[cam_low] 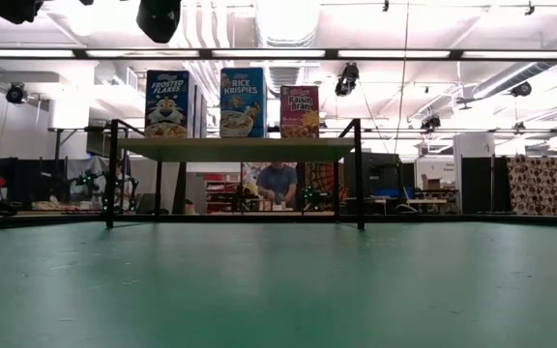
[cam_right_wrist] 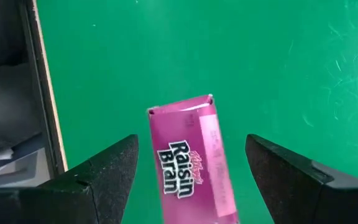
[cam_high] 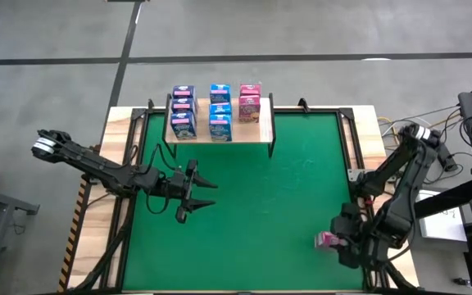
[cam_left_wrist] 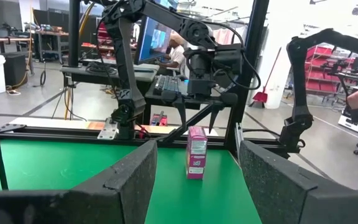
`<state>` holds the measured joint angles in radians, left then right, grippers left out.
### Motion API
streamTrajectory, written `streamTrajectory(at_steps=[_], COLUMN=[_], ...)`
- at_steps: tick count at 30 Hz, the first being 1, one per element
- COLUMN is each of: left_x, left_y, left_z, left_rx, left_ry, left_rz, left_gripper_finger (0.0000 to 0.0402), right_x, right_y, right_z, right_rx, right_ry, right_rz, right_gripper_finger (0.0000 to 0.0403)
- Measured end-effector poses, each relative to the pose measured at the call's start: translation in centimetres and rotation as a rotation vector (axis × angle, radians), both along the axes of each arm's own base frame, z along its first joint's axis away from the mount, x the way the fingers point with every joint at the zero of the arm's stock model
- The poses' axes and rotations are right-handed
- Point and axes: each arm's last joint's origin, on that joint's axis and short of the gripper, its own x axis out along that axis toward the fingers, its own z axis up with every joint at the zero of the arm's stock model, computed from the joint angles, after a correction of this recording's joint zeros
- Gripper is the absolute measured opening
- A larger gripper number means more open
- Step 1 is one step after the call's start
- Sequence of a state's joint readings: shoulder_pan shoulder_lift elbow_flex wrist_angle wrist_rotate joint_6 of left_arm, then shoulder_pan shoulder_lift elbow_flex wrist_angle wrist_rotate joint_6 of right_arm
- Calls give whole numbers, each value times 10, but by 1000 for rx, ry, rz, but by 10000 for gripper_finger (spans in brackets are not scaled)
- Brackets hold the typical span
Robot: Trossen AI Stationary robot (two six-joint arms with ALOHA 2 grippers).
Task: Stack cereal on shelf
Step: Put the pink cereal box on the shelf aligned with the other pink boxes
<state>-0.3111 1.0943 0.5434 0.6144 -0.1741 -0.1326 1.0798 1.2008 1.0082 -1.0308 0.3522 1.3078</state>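
A pink Raisin Bran cereal box [cam_right_wrist: 188, 165] stands upright on its base on the green mat [cam_high: 285, 188], near the right edge toward the front [cam_high: 327, 239]. My right gripper [cam_right_wrist: 191, 142] hangs over it, slanting down and open. Its fingers stand on either side of the box top [cam_left_wrist: 196, 130] with gaps showing, touching nothing. My left gripper [cam_high: 207, 194] is open and level over the mat's left middle, pointing at that box. The shelf [cam_high: 260, 133] stands at the far edge on thin black legs. It bears blue boxes [cam_high: 183, 112] [cam_high: 220, 112] and two pink ones [cam_high: 249, 102], all upright.
A black frame [cam_high: 347, 139] and the wooden table rim [cam_high: 121, 131] border the mat. The mat between the shelf and both grippers is bare. In the low view, a person [cam_low: 277, 182] shows in the room beyond the shelf legs [cam_low: 359, 174].
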Motion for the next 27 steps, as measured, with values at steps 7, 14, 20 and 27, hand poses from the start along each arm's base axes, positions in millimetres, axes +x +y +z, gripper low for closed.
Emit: streamTrajectory(at_steps=[7,14,20,27], left_x=[0,0,0,0], left_y=[0,0,0,0], left_z=[0,0,0,0], left_rx=[-6,-11,-8,-8], left_ry=[1,2,2,2], left_rz=[0,-1,-1,0], left_gripper_finger=[213,213,213,213], right_x=[3,7,8,8], right_y=[6,12,16,16], right_z=[-9,-20,-27,-27], right_rx=[-51,-101,-114,-93], right_ry=[24,47,77,76], right_rz=[11,26,23,-37], right_gripper_finger=[285,285,285,281])
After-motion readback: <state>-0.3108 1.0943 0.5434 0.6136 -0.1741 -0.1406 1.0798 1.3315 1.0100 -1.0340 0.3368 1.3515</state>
